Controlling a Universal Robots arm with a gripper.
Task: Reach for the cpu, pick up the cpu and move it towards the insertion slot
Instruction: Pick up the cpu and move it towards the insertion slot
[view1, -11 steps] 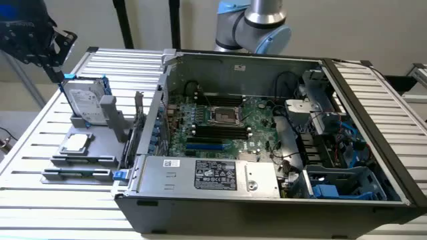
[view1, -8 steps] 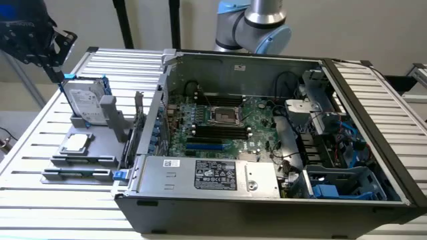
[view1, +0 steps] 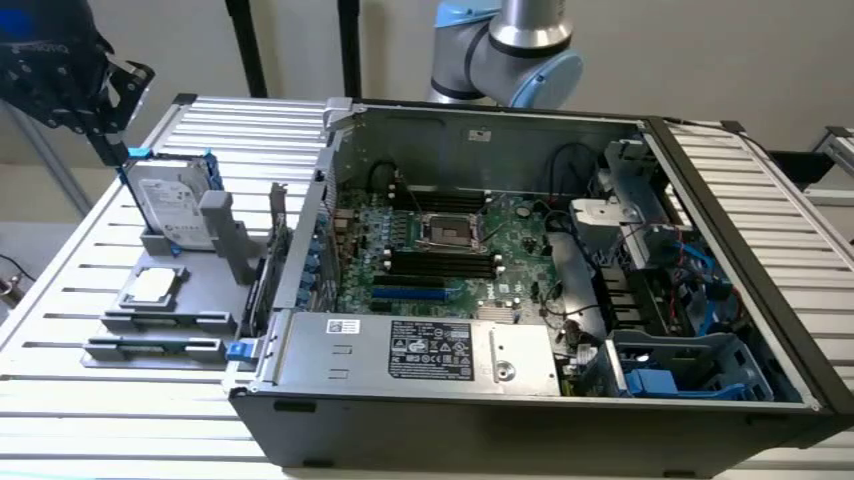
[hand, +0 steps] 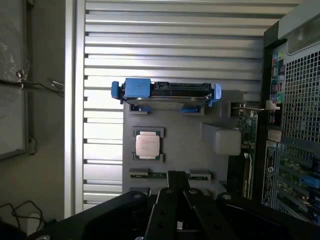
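Observation:
The cpu (view1: 151, 285) is a small silvery square chip lying flat in a grey holder (view1: 200, 325) on the slatted table, at the exterior view's left of the open computer case. In the wrist view the cpu (hand: 147, 145) lies beyond my fingertips. My gripper (view1: 107, 150) hangs high above the table's far left corner, well above and behind the cpu, beside the upright hard drive (view1: 174, 200). The gripper (hand: 177, 176) is shut, with its black fingers pressed together and nothing between them. The insertion slot (view1: 450, 232), a shiny framed square socket, sits on the motherboard inside the case.
The blue-framed hard drive (hand: 165, 90) stands on the grey holder beyond the cpu. A memory stick (view1: 154, 346) lies at the holder's near end. The case wall (view1: 300, 250) rises between holder and motherboard. Black memory slots (view1: 441, 263) and a power supply (view1: 414, 350) lie near the socket.

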